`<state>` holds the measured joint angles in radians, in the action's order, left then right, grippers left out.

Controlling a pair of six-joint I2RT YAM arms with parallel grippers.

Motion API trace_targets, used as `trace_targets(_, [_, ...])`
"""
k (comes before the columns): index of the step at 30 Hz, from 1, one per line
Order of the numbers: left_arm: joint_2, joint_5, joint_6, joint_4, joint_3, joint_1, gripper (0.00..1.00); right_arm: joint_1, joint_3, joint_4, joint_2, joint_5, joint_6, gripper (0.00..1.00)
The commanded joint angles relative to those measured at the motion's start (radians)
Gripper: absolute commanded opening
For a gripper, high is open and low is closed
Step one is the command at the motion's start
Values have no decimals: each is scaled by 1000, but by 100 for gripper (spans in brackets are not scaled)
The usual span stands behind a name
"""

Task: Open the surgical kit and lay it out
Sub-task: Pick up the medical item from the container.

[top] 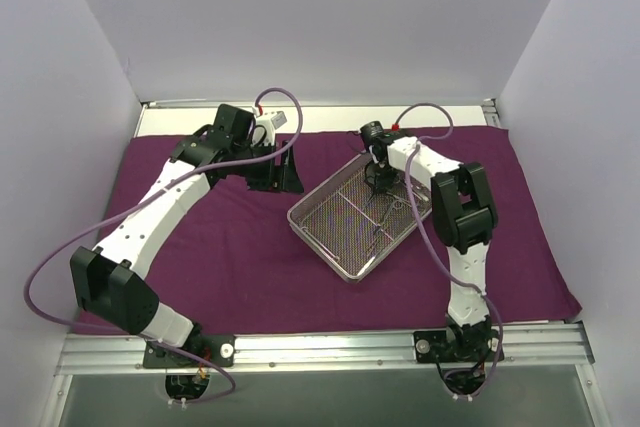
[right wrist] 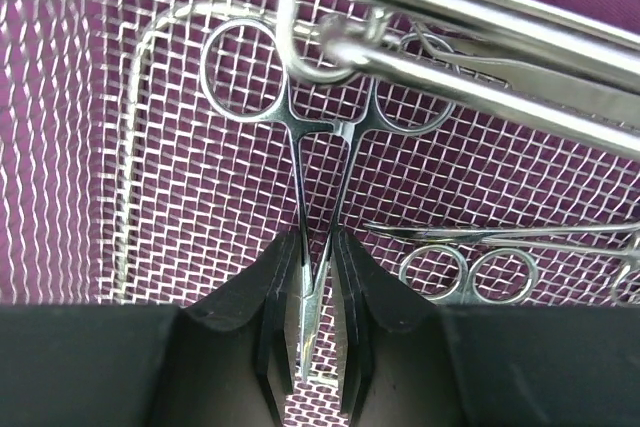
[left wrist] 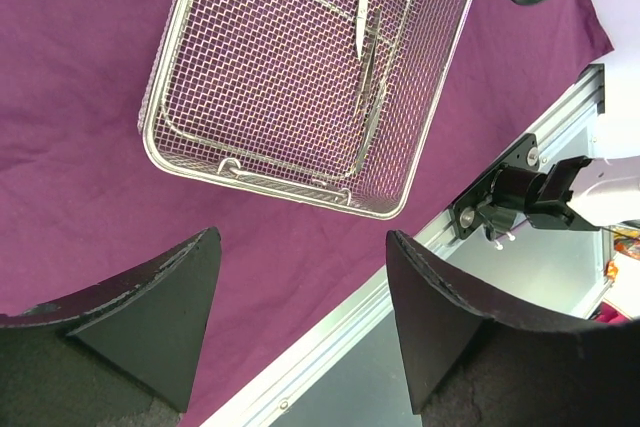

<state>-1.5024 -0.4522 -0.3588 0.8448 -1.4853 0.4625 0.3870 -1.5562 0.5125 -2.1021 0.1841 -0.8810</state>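
We find the purple cloth (top: 220,267) already spread on the worktop (top: 180,119), with the wire-mesh tray (top: 335,219) right of centre. The instruments (right wrist: 470,272) are not laid out yet. The right end effector (right wrist: 318,257) grips one forceps (right wrist: 320,129) inside the tray, and the left end effector (left wrist: 302,237) hangs open.

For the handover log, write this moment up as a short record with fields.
cloth: purple cloth wrap, spread open across the table
tray: wire-mesh tray, lying on the cloth at an angle
instruments: several thin metal ones, all inside the tray
right arm: reaching into the tray, jaws shut on a ring-handled instrument below its finger rings
second ring-handled instrument: flat on the mesh, untouched
left arm: above the cloth beside the tray, jaws open and empty
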Motion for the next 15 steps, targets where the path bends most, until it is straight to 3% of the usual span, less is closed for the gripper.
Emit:
trace_targets(1, [41, -13, -34, -52, 16, -5, 75, 35, 39, 46, 54, -60, 100, 0])
trace_targets(9, [22, -75, -117, -127, 31, -7, 75, 44, 68, -15, 235, -196, 280, 0])
trace_targets(15, [-10, -144, -186, -196, 36, -8, 75, 35, 200, -196, 355, -415, 407, 0])
